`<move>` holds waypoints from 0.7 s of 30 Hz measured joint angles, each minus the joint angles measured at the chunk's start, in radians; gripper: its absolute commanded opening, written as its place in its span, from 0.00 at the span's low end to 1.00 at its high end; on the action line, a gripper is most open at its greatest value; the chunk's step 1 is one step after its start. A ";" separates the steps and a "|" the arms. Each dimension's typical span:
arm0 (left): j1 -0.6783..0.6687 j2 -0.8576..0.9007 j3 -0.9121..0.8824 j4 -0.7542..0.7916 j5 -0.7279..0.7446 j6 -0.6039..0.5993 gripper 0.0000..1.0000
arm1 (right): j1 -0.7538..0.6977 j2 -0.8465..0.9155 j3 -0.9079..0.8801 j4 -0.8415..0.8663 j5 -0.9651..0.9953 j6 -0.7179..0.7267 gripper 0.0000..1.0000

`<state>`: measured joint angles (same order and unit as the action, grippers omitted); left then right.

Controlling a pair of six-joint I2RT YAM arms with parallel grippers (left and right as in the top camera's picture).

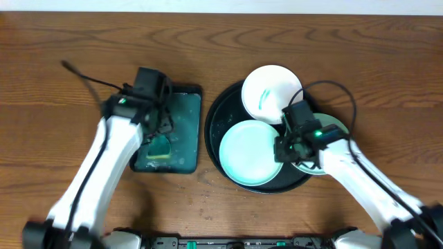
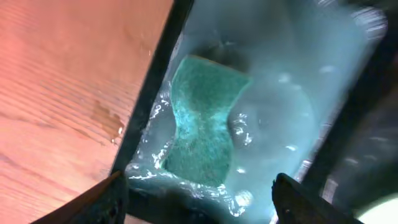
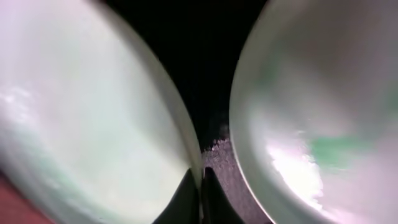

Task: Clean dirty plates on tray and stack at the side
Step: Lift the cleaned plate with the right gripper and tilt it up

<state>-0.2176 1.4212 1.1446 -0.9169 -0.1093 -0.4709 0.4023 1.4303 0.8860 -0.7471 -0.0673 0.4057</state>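
Note:
The round black tray holds a pale aqua plate at its front and a white plate with a teal smear at its back. A third plate lies at the tray's right rim, mostly hidden under my right arm. My right gripper is shut on the front plate's right rim. In the right wrist view its fingers pinch that plate's rim, with the smeared plate on the right and the tray between them. My left gripper is open above the sponge.
A rectangular dark-green tray lies left of the round tray with a green sponge in wet foam. In the left wrist view the sponge lies between my open fingers. Bare wooden table surrounds both trays.

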 measured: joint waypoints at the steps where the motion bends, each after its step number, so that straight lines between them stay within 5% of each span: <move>1: 0.000 -0.047 0.002 -0.001 0.000 0.000 0.77 | 0.002 -0.017 0.035 -0.012 0.014 -0.010 0.01; 7: 0.000 -0.278 0.012 -0.020 0.000 0.000 0.77 | 0.050 -0.032 0.226 0.053 0.051 -0.037 0.01; 21: 0.000 -0.570 0.014 -0.074 0.002 0.000 0.78 | 0.344 0.254 0.254 0.644 0.208 -0.116 0.01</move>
<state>-0.2173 0.8516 1.1587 -0.9913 -0.1070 -0.4706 0.7467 1.6840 1.1404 -0.1028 0.1406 0.2901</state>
